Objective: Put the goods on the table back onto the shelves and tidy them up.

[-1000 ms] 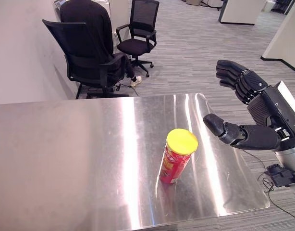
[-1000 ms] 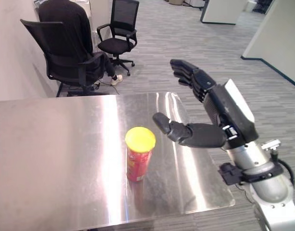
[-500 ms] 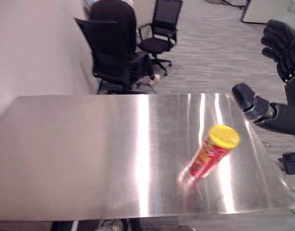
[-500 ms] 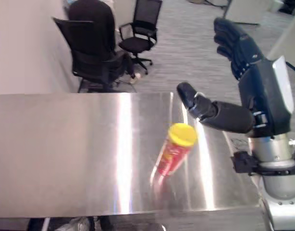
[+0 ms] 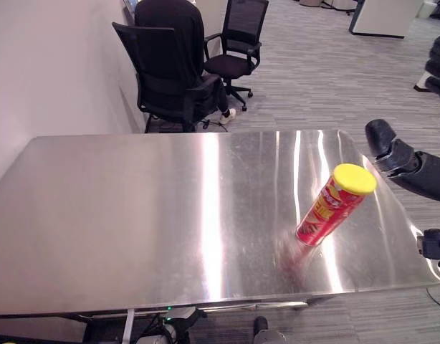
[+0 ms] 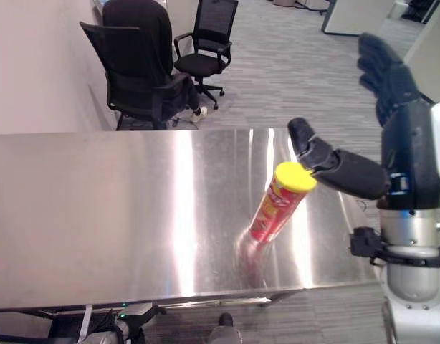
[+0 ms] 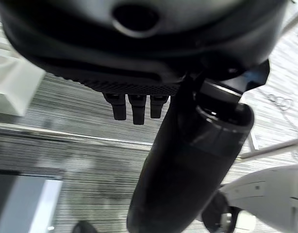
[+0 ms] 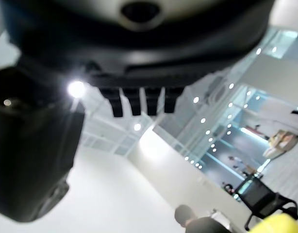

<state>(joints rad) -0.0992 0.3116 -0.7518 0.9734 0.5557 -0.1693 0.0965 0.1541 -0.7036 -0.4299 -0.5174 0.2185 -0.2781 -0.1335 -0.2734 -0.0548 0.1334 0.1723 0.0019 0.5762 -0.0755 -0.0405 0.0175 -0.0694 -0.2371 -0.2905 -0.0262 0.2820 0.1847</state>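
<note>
Right hand at right of frame, fingers spread, holding nothing, thumb just beside the lid | red can with yellow lid, upright, right of centre on steel table | left hand, fingers straight | person in office chair, upper left

Head stereo pair above table

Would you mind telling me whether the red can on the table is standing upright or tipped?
Standing upright. The can stands with its yellow lid on top, base on the table.
</note>
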